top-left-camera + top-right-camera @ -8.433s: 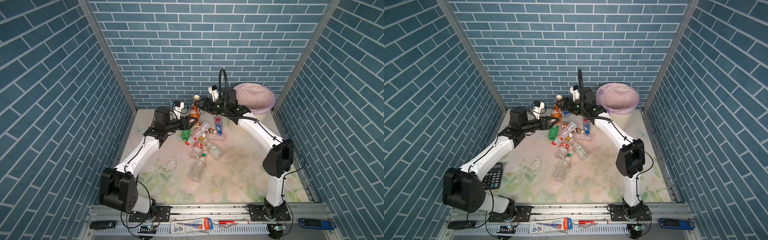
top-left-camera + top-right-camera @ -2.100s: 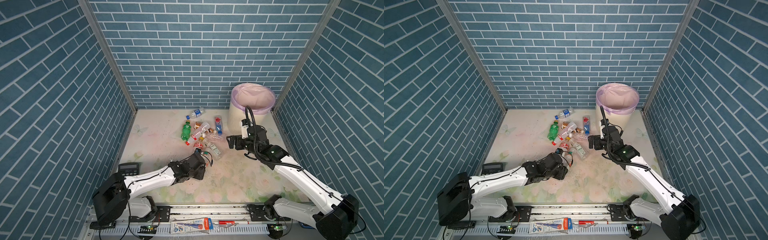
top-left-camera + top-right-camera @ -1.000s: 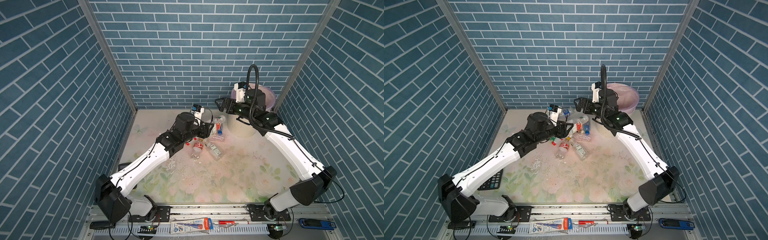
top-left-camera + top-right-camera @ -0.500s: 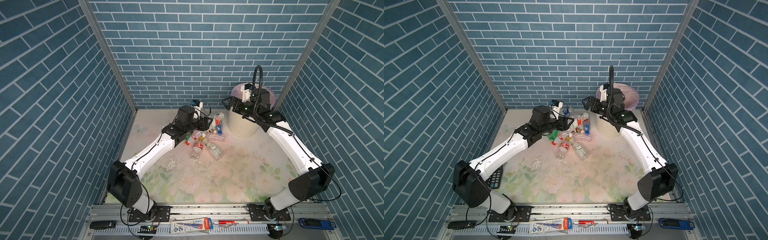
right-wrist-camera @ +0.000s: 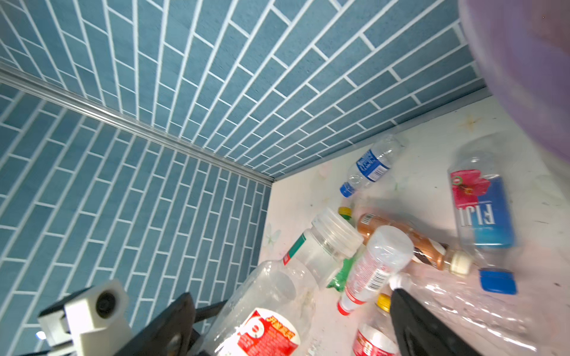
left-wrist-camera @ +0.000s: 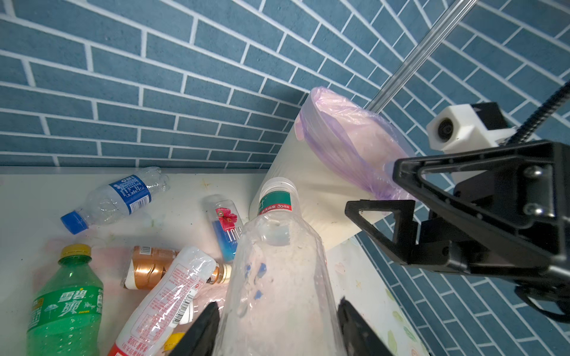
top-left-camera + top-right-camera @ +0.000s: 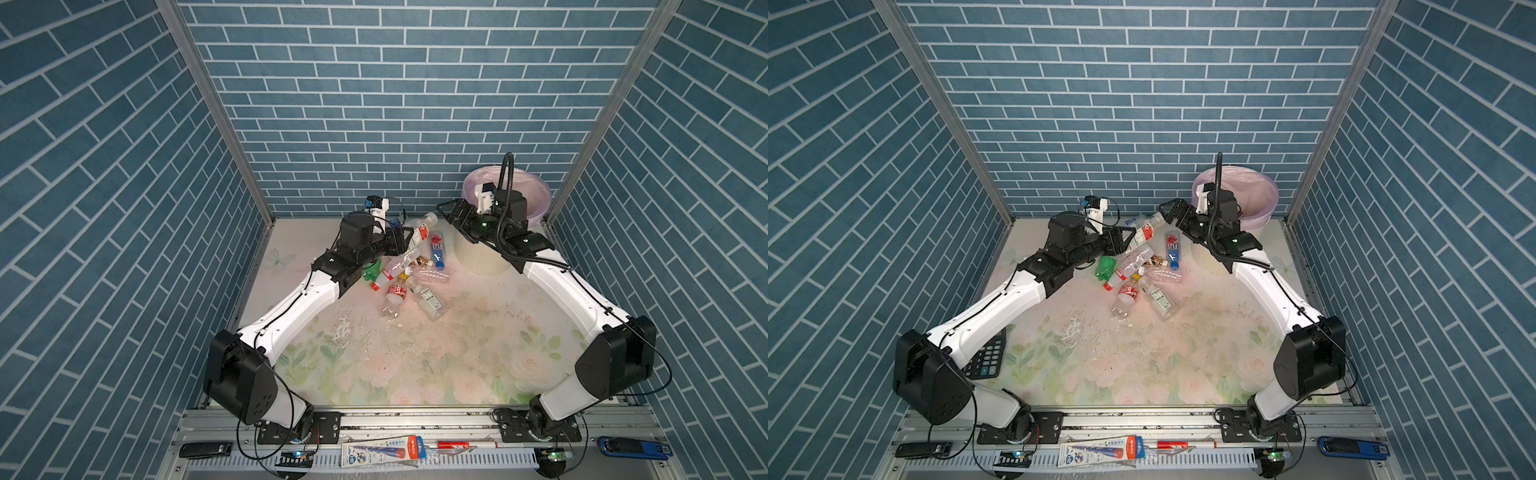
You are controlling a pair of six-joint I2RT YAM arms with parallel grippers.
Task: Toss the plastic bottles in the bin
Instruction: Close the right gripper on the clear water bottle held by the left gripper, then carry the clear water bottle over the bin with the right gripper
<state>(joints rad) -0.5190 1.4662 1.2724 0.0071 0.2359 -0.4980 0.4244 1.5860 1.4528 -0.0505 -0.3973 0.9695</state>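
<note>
We've got the left gripper (image 7: 400,242) clamped partway shut on a clear bottle (image 6: 277,277). Its fingers press either side of the crinkled, dented body, and the pale-capped neck points at the right gripper (image 7: 452,215). That one's spread wide and carries nothing, its jaws facing the cap across a small gap.

Behind it stands the bin (image 7: 538,198), tucked into the far right corner, with a ribbed cream wall and a thin lilac bag (image 6: 345,129) folded over the rim. The rest of the plastic bottles (image 7: 409,278) lie heaped at the far middle of the floral mat (image 7: 415,374). There's a green bottle (image 6: 64,302), a brown bottle (image 6: 148,266) and, nearer the bin's foot, a flat-sided Fiji bottle (image 6: 228,228). A blue-label bottle (image 6: 123,194) lies alone near the back wall (image 7: 374,124).

The near half of the mat is open room. A black calculator (image 7: 986,357) sits by its left edge, partly under the left arm (image 7: 299,307). Two seconds back that arm lay low over the near mat; now it's up at the far end, bottle lifted.
</note>
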